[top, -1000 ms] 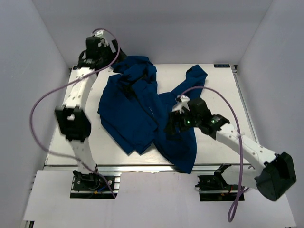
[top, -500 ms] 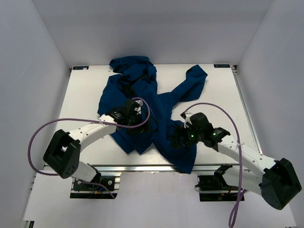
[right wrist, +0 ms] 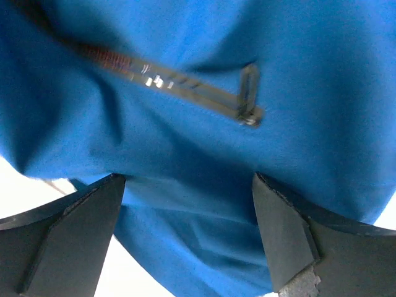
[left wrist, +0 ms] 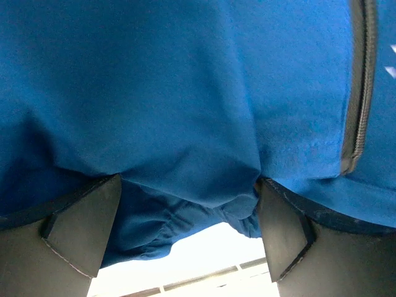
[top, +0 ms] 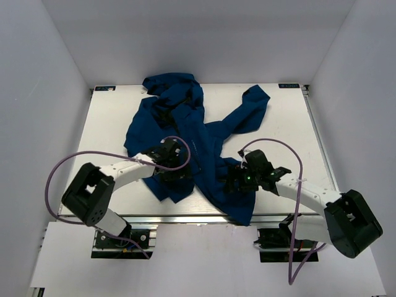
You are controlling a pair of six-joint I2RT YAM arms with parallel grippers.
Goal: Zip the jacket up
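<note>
Jacket [top: 179,124]: navy, crumpled on white surface [top: 291,124]. Left gripper [left wrist: 189,210]: released, jaws spread over fabric beside zipper [left wrist: 357,93]. Right gripper [right wrist: 189,216]: released, near zipper pull [right wrist: 249,99].

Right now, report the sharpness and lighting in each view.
Top external: even light and sharp, but the folds of the jacket go dark. Left wrist: fabric soft, zipper fairly crisp at the right edge, table glared white. Right wrist: zipper teeth smeared at upper left, pull tab clearer.
</note>
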